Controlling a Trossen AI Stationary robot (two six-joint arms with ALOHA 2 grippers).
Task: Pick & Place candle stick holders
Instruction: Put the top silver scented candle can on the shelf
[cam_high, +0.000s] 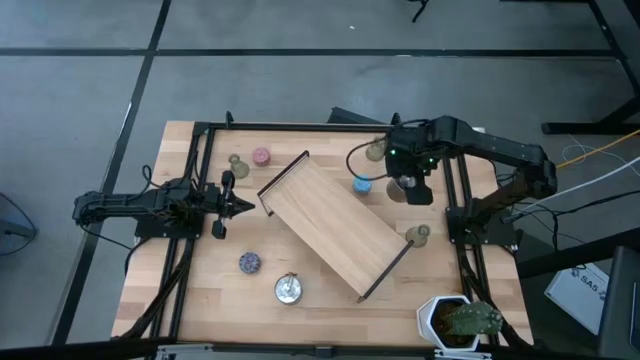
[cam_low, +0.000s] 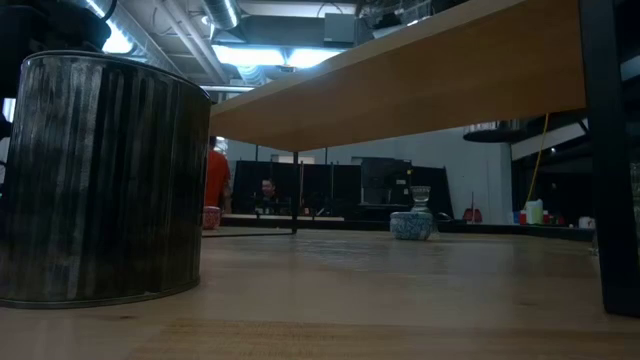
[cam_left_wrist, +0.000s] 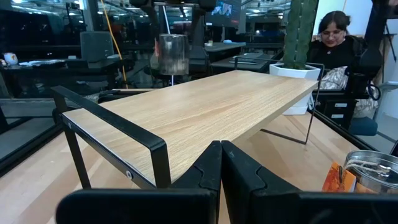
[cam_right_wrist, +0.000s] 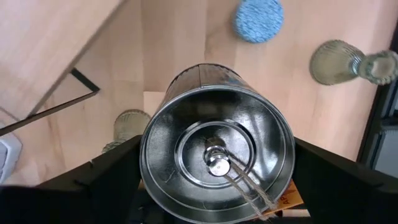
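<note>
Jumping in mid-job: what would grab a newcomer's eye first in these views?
The long wooden tray lying diagonally across the middle of the table, with small candle stick holders scattered around it. Next, the right end effector at the table's far right side, its fingers spread wide on either side of a shiny silver holder seen from straight above. The left end effector waits shut at the table's left side, pointing at the tray.

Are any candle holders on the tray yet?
Not yet. Done: nothing, the wooden tray is bare. In hand: the right gripper straddles one silver holder. Left: seven other holders sit on the table; the left gripper waits shut.
</note>
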